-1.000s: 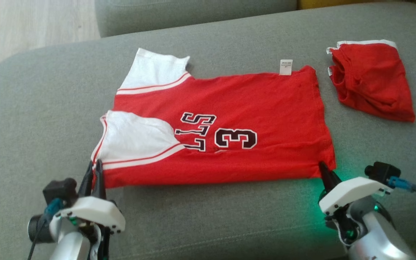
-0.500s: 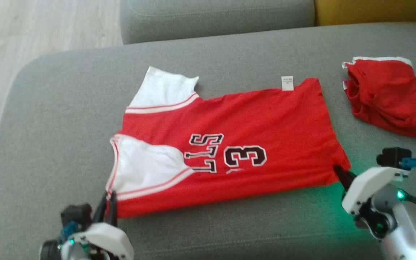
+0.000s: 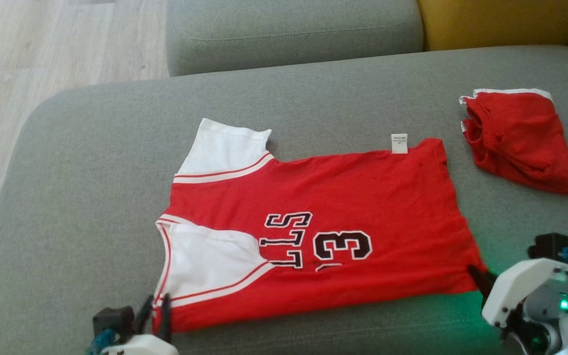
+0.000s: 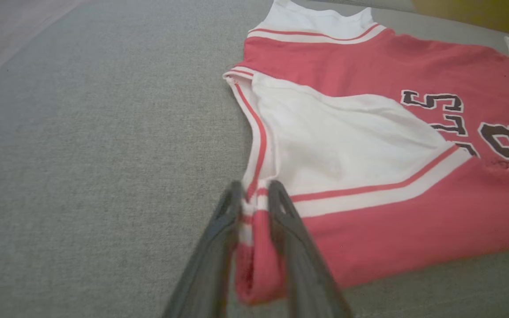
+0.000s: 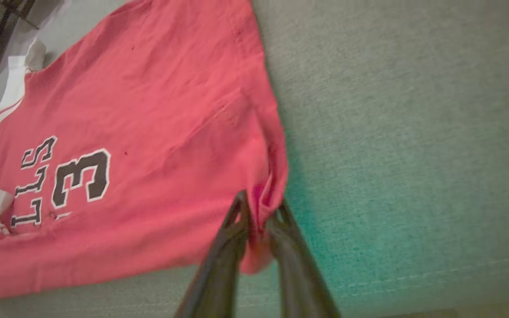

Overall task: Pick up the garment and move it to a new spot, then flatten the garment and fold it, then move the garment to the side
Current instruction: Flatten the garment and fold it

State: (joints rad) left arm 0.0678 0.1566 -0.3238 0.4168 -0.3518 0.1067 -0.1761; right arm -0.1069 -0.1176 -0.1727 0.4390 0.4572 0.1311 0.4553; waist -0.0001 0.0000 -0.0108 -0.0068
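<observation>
On the cushion [image 3: 91, 197], mid-frame: jersey [image 3: 313, 222] lies flat, near sleeve folded in, collar end at 9 o'clock, hem at 3. My left claw [image 4: 254, 190] is opening on the folded corner at 7 o'clock; right claw [image 5: 261, 201] is opening on the hem corner at 5. Both bites look shallow, edge cloth only. Risks: a corner slips on lift and the fold collapses; uneven pull skews it; a swing toward 2 o'clock drags it onto the shorts [image 3: 518, 140].

A wide grey upholstered seat [image 3: 91, 197] is spread across most of the frame; a second grey cushion [image 3: 294, 29] is seen at upper centre, a yellow cushion [image 3: 501, 22] at upper right, pale wooden floor [image 3: 42, 44] at upper left
</observation>
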